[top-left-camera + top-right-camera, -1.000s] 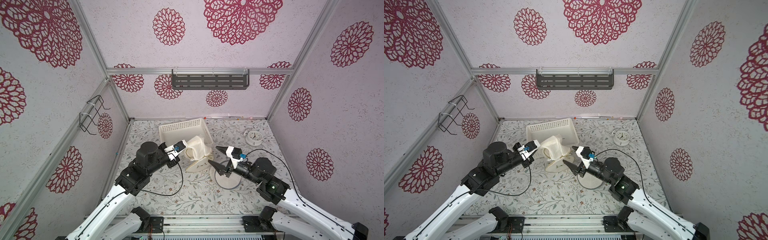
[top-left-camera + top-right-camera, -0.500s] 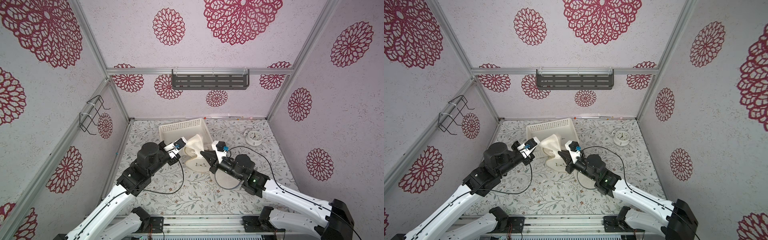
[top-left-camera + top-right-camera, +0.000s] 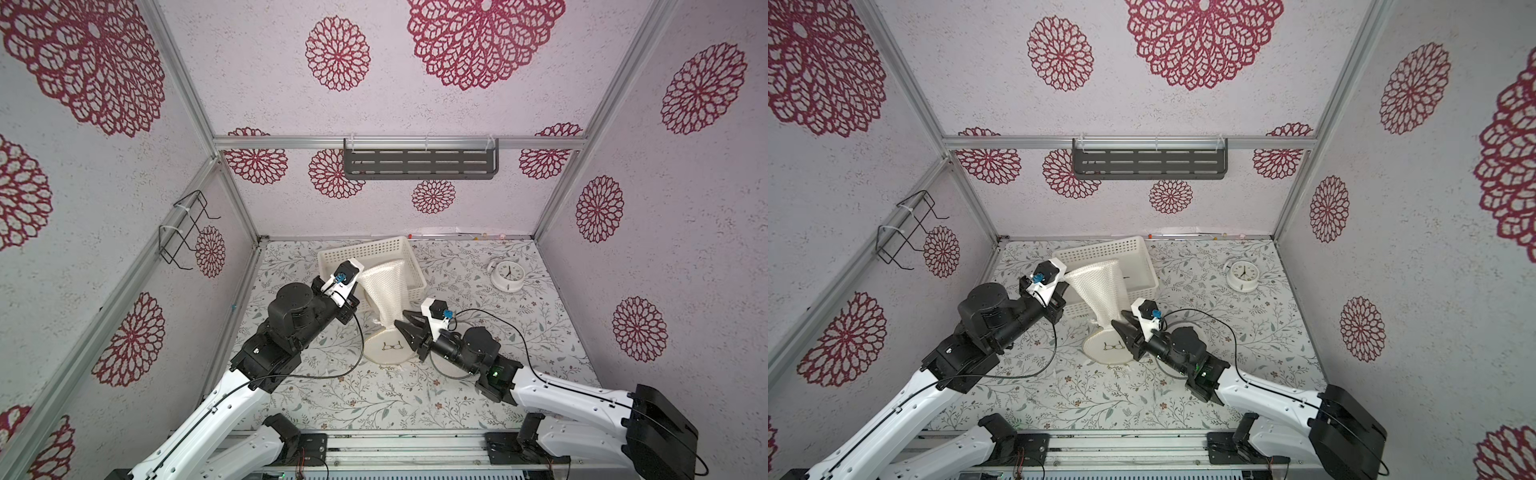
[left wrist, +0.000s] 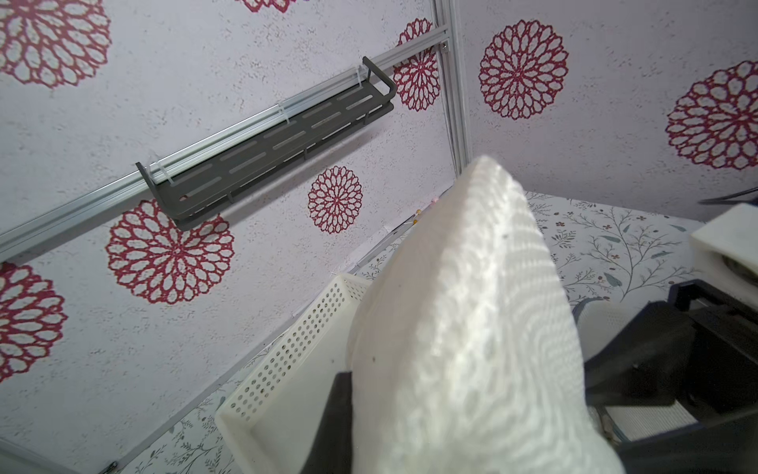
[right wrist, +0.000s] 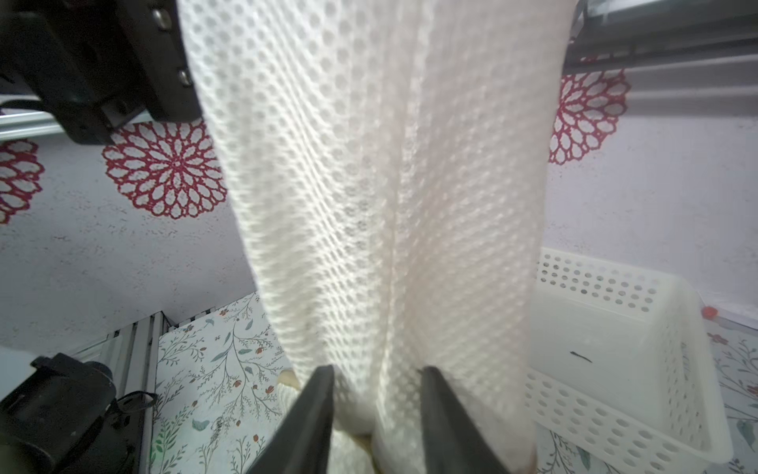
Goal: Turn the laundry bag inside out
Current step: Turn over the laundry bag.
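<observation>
Well, the laundry bag (image 3: 384, 286) hangs as a long strip, its long axis running down from the left gripper (image 3: 360, 286), which is clamped on its upper corner in front of the basket (image 3: 365, 253), toward the table. The right gripper (image 5: 377, 394) waits at its narrow lower end, jaws parted either side of the mesh, so that arm looks nearer for the next grab.

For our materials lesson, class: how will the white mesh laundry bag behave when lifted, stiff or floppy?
Probably floppy: the laundry bag hangs in soft folds from the left gripper. Likely light, since one pinch lifts it. Its round base seems stiffer, lying flat.
</observation>
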Robot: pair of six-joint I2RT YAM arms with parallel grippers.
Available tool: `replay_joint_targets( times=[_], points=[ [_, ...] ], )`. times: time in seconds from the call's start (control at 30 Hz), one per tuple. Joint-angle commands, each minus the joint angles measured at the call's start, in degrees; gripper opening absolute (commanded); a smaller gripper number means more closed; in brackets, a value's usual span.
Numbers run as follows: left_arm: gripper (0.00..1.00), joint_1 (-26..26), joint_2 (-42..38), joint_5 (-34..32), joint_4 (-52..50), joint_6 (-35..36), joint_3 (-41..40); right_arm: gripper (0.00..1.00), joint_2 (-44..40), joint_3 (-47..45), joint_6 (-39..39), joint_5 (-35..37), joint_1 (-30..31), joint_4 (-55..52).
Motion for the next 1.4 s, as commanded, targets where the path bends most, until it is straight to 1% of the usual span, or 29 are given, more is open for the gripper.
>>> replay_joint_targets(
  times=[0.0, 0.07, 0.13, 0.2, 0.27, 0.33, 0.43, 0.57, 0.7, 0.87, 0.97, 1.03, 1.17, 1.3, 1.37],
  points=[
    [0.0, 0.8, -0.5, -0.9, -0.4, 2.1, 2.1, 0.7, -7.2, 3.1, -0.7, 1.7, -2.6, -5.9],
    [0.0, 1.3, -1.3, -0.4, -0.4, 2.2, 1.7, 0.73, -10.7, 3.8, -1.3, 0.0, -4.5, -11.8],
    [0.0, 1.9, -2.0, 0.9, -0.3, 0.8, 2.0, 0.75, -13.4, 3.8, -2.5, -3.9, -6.5, -17.6],
    [0.0, 2.3, -2.3, 3.5, -0.4, -1.1, 2.4, 0.76, -14.9, 3.5, -2.5, -8.1, -8.3, -21.7],
    [0.0, 2.7, -2.4, 5.7, -0.3, -2.7, 2.8, 0.74, -15.1, 3.2, -0.1, -11.1, -9.6, -23.8],
    [0.0, 3.2, -2.3, 8.5, -0.3, -3.7, 3.1, 0.73, -14.8, 3.0, 3.7, -15.0, -10.4, -24.0],
    [0.0, 4.8, -2.1, 12.8, -0.4, -5.1, 3.1, 0.73, -14.4, 3.2, 7.5, -19.0, -11.0, -23.0],
    [0.0, 6.7, -1.7, 17.7, -0.3, -6.8, 2.9, 0.76, -14.4, 3.7, 9.8, -22.1, -11.9, -21.1],
    [0.0, 7.1, -1.2, 21.9, -0.1, -7.0, 2.8, 0.78, -12.4, 4.1, 12.6, -25.4, -13.1, -17.4],
    [0.0, 7.2, -0.8, 25.1, 0.4, -7.2, 2.5, 0.76, -8.8, 5.8, 15.7, -28.0, -13.7, -12.9],
    [0.0, 7.3, -0.5, 24.8, 0.5, -7.2, 2.0, 0.69, -7.4, 6.3, 18.2, -30.4, -13.9, -8.8],
    [0.0, 7.4, -0.1, 23.9, 0.4, -7.1, 1.4, 0.6, -6.9, 6.3, 19.7, -32.0, -13.9, -6.7],
    [0.0, 7.7, 0.5, 22.4, 1.4, -7.4, -0.3, 0.34, -6.7, 5.6, 21.5, -33.3, -13.9, -4.9],
    [0.0, 8.1, 1.4, 21.6, 3.1, -8.6, -1.6, 0.07, -7.2, 5.2, 22.0, -33.0, -13.9, -4.3],
    [0.01, 8.4, 1.7, 20.7, 4.0, -9.8, -2.3, 0.0, -7.3, 5.4, 22.1, -33.3, -13.9, -4.3]
  ],
)
